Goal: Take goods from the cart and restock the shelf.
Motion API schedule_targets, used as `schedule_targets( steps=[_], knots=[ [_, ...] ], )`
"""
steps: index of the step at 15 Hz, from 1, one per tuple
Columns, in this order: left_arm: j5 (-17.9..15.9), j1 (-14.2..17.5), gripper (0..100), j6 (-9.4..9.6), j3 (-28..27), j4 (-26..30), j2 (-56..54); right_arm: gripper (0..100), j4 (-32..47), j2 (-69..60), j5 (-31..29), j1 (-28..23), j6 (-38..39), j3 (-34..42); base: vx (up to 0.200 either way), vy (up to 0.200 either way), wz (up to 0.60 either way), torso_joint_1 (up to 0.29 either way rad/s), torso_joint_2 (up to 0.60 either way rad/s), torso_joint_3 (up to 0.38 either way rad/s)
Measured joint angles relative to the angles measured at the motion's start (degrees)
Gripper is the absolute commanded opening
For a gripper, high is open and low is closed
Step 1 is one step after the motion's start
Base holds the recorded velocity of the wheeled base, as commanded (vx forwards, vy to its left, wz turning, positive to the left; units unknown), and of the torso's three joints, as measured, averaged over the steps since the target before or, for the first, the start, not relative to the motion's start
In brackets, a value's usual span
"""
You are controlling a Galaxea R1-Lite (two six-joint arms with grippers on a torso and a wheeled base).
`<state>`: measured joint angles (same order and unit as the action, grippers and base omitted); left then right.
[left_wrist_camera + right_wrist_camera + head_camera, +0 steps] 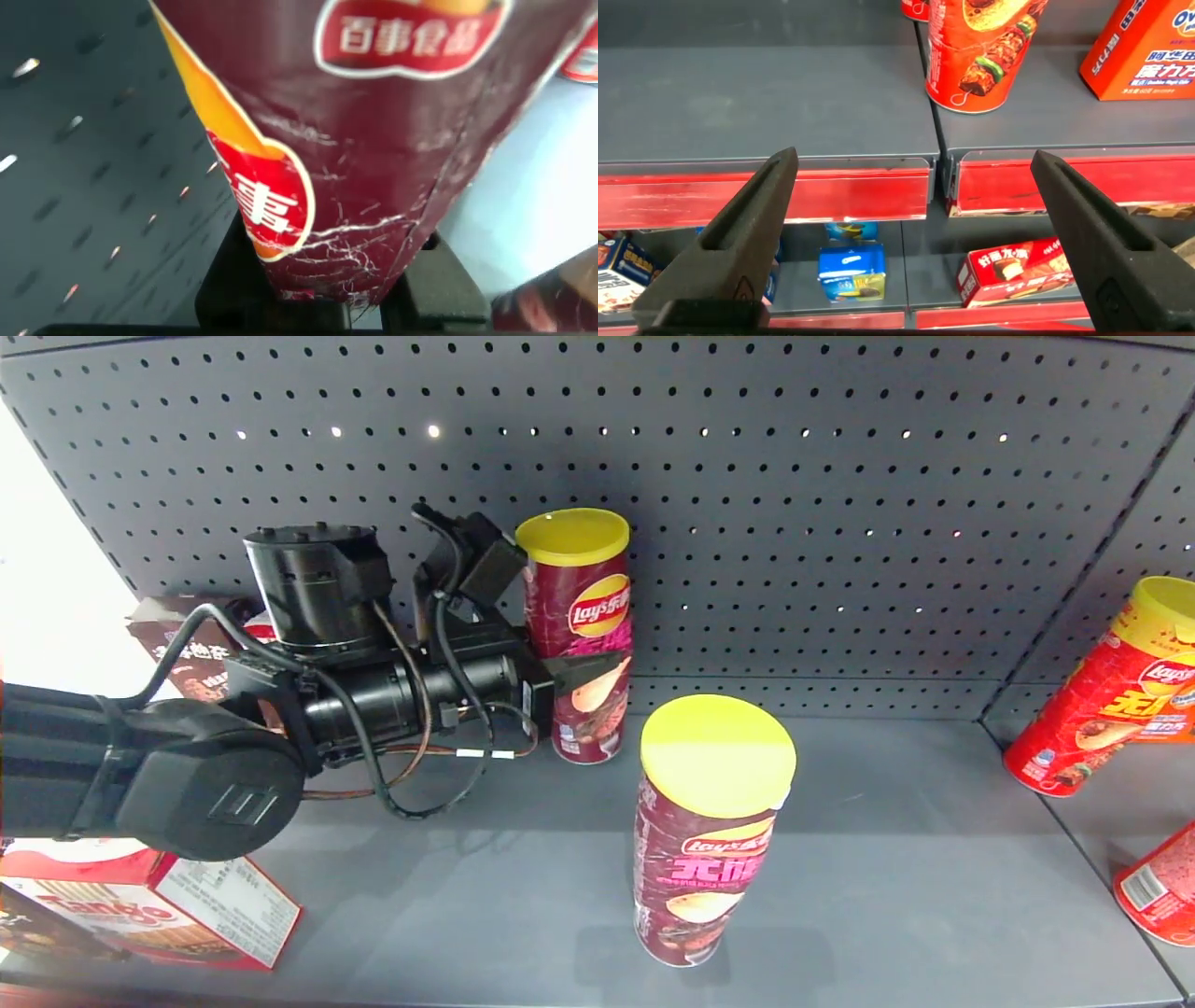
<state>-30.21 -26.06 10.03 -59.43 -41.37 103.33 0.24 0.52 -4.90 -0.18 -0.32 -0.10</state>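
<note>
— State of the left gripper [583, 683]?

— Clamped on the rear maroon can [574, 574], around the middle of its body, held from the robot's left side. Upright, long axis vertical, yellow lid up, base still off the shelf [896, 859], just in front of the pegboard [794, 523]. Pad contact hard to make out so close in the left wrist view. Probably a firm pinch, judging by the can filling the gap between the jaws.

— Way out after a release?

— Back along the arm, toward the robot's left. No room behind, with the pegboard right there. To the front right, a second maroon can [705, 840], also upright, near but apart. Boxes [159, 905] at the front left, beneath the arm.

— Open room?

— Plenty to the right: bare shelf as far as the next bay, then red cans [1102, 709].

— And the right gripper [912, 157]?

— Jaws wide apart, holding nothing, out in front of the red shelf edge [766, 191]. Left arm clearly the nearer to the can.

— Risk?

— Likely a nudge on opening. Tall and narrow, so easy to tip against its neighbour.
</note>
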Motion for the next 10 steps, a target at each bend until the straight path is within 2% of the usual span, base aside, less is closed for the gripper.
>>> schedule_targets(
  steps=[2,5,10],
  knots=[
    [-1.3,-0.1,0,0.04,-2.6,0.0,2.4,100,0.0,0.0,0.0,0.0,0.0,0.0,0.0,0.0,0.0,0.0,0.0,0.0],
    [-1.4,-0.3,0,0.26,-5.4,-0.1,5.6,100,0.0,0.0,0.0,0.0,0.0,0.0,0.0,0.0,0.0,0.0,0.0,0.0],
    [-1.4,-0.7,0,0.41,-6.7,-0.5,9.0,100,0.0,0.0,0.0,0.0,0.0,0.0,0.0,0.0,0.0,0.0,0.0,0.0]
  ],
)
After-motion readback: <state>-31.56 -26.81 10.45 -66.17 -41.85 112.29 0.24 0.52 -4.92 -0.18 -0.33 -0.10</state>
